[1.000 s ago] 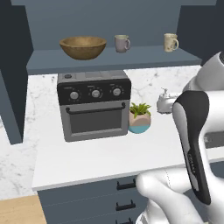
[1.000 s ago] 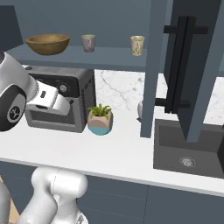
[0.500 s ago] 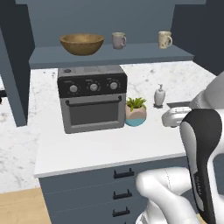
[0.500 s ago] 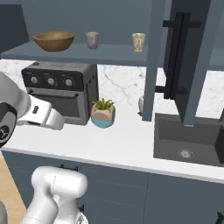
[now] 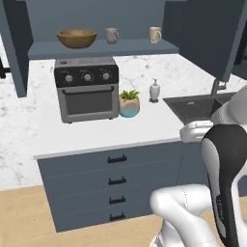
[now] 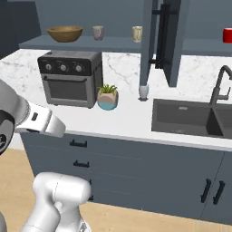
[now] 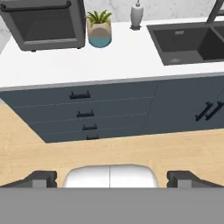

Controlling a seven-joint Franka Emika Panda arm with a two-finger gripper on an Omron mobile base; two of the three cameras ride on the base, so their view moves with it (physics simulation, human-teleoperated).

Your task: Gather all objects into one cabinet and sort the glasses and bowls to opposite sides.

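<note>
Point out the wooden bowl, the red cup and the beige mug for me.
wooden bowl (image 5: 76, 38), left base view, front wall.
red cup (image 6: 227, 35), right base view, side.
beige mug (image 6: 137, 34), right base view, body.

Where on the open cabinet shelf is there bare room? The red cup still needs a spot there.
Free: the shelf stretch between the grey-pink mug and beige mug, and its right end past the beige mug. Crowded: the left end, taken up by the wooden bowl.

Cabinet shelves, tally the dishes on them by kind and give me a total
Wooden bowl: 1
Mugs: 2, a greyish-pink mug and a beige mug
Red cup: 1, on the shelf right of the open door
Total: 4
</note>
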